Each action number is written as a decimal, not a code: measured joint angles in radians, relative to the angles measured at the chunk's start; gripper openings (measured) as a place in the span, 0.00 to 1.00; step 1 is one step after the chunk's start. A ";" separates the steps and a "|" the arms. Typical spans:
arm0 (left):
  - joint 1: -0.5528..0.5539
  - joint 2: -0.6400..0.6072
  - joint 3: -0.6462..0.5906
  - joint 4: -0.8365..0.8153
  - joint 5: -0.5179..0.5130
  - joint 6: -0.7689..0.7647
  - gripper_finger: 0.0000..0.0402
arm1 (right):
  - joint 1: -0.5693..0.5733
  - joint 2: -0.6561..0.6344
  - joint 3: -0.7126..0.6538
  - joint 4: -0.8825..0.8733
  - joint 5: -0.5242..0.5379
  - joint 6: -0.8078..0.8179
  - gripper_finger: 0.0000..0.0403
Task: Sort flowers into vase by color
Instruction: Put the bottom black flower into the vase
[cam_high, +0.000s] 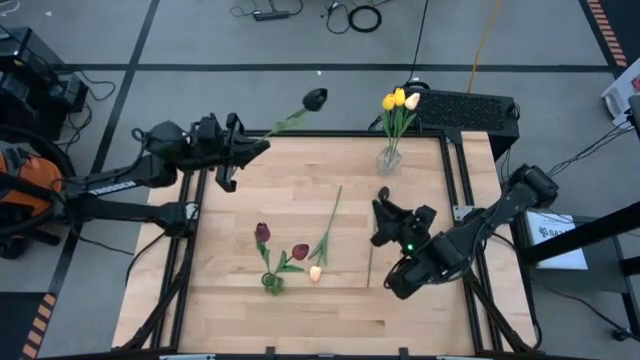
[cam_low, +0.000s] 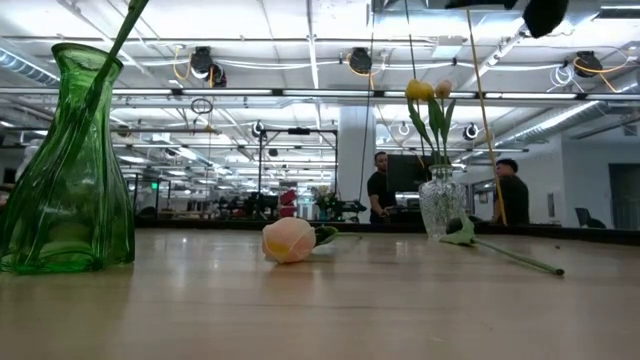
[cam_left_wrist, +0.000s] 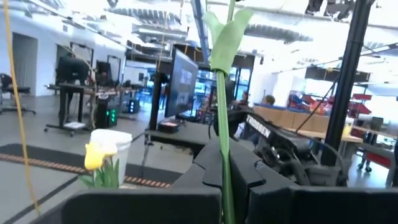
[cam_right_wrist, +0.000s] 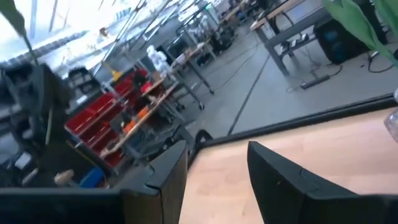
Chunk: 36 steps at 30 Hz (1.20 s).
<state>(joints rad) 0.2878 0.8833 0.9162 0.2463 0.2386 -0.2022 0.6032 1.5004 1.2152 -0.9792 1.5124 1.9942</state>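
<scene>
My left gripper (cam_high: 256, 146) is raised over the table's far left corner, shut on a dark-headed flower (cam_high: 314, 98) whose head reaches past the far edge. Near the right side, my right gripper (cam_right_wrist: 217, 180) stands open above the bare wood with nothing between its fingers. A clear vase (cam_high: 388, 160) at the far edge holds yellow and cream flowers (cam_high: 398, 100). The green vase (cam_high: 272, 284) holds two dark red flowers (cam_high: 262, 232). A cream-peach flower (cam_low: 288, 240) lies flat on the table beside it. My left gripper pinches the dark flower's green stem (cam_left_wrist: 225, 149) between its two fingers, on the stem's lower part. The fingers point about level toward the far right, and the stem runs out beyond them. The flower is lifted clear of the table, its leaf (cam_left_wrist: 227, 37) and head outermost.
A thin green stem (cam_low: 515, 258) lies on the table near my right gripper. A black box (cam_high: 465, 108) stands past the far right corner. Cables lie on the floor beyond. Two people (cam_low: 380, 185) stand in the room behind the table.
</scene>
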 joint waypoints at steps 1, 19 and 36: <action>0.000 0.001 -0.003 0.001 -0.001 -0.002 0.00 | -0.009 -0.006 0.000 0.042 -0.001 -0.045 0.40; -0.001 0.004 -0.002 0.010 0.015 -0.003 0.00 | -0.351 -0.055 0.048 1.096 -0.832 -1.532 0.35; -0.038 0.004 -0.002 0.032 0.033 0.002 0.00 | -0.527 -0.042 0.048 1.528 -1.126 -1.842 0.33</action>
<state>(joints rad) 0.2498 0.8875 0.9138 0.2787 0.2720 -0.2006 0.0759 1.4582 1.2630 0.5490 0.3862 0.1525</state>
